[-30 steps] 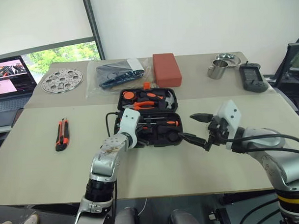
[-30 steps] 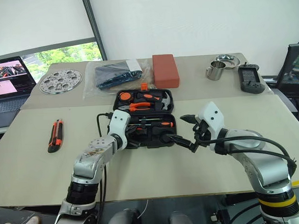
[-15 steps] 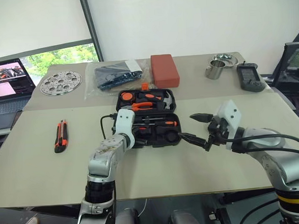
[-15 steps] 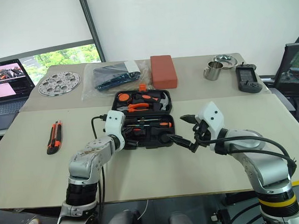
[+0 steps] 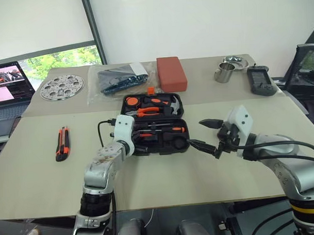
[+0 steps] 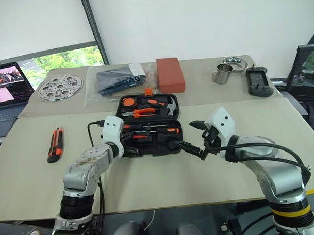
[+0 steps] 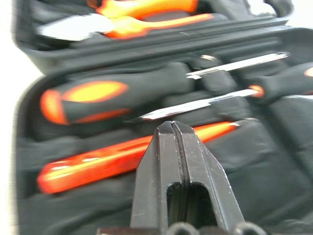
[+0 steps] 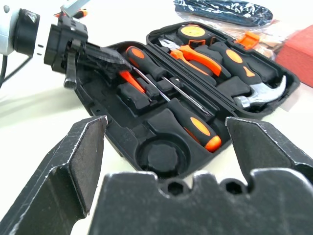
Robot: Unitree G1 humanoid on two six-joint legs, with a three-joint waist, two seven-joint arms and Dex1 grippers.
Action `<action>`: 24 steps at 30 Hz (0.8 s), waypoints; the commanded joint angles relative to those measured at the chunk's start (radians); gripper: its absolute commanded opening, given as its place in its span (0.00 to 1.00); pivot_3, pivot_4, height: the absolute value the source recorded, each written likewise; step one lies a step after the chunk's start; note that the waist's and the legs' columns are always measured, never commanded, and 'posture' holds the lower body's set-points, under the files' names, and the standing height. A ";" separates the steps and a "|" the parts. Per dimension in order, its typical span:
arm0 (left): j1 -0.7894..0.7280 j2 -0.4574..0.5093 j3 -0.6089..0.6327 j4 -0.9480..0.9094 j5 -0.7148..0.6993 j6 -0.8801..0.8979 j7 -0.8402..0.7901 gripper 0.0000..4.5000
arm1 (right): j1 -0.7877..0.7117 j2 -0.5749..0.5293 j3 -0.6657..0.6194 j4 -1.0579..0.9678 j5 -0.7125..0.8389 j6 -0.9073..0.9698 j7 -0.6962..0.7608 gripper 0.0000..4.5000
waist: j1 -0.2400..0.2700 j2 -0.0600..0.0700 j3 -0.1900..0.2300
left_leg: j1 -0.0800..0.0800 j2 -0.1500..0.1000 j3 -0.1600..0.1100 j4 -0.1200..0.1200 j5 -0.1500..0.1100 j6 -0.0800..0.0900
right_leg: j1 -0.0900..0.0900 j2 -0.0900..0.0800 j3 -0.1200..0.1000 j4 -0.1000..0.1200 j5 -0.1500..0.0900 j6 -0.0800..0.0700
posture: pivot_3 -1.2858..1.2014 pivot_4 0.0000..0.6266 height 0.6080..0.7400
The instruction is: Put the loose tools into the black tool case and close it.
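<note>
The black tool case (image 5: 180, 105) lies open mid-table, with pliers and a hammer in its far half. Its near half holds two black-and-orange screwdrivers (image 8: 194, 121) and an orange pen-like tool (image 7: 102, 161). My left gripper (image 7: 172, 128) is shut with nothing in it, its tips just above that orange tool at the case's left end. My right gripper (image 5: 197, 132) hangs open off the case's right front corner, holding nothing. The black-and-orange utility knife (image 5: 61, 143) lies on the table well to the left of the case.
Behind the case lie a red block (image 5: 171, 73) and a clear bag of dark items (image 5: 117, 77). A perforated metal disc (image 5: 62, 86) and a laptop (image 5: 8, 81) sit far left. A steel cup (image 5: 221, 73), a bowl (image 5: 235, 60) and a black handset (image 5: 260, 81) are far right.
My left gripper has slid a little to the left along the case's near half, still shut. The right arm has held still.
</note>
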 commanded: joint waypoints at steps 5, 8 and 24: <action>-0.023 -0.018 -0.019 0.004 -0.018 -0.128 -0.015 0.00 | -0.014 0.008 -0.001 -0.021 0.010 -0.014 -0.007 1.00 | 0.020 0.000 0.000 | -0.001 -0.002 0.000 0.000 -0.001 0.002 | 0.000 -0.002 0.000 -0.002 0.000 0.001 | 0.52 0.24 1.00; -0.031 -0.029 -0.023 0.012 -0.027 -0.128 -0.010 0.00 | -0.017 0.006 -0.001 -0.019 0.010 -0.014 -0.008 1.00 | 0.019 0.000 0.000 | -0.002 -0.002 0.000 0.000 -0.001 0.002 | 0.000 -0.002 -0.001 -0.004 0.000 0.001 | 0.52 0.24 1.00; 0.013 -0.030 -0.004 0.045 -0.023 0.040 0.052 0.00 | -0.007 0.001 -0.007 -0.030 0.012 -0.012 -0.017 1.00 | 0.019 0.001 -0.001 | -0.006 -0.002 -0.001 0.000 -0.002 0.002 | 0.000 -0.002 -0.002 -0.010 0.000 0.002 | 0.52 0.24 1.00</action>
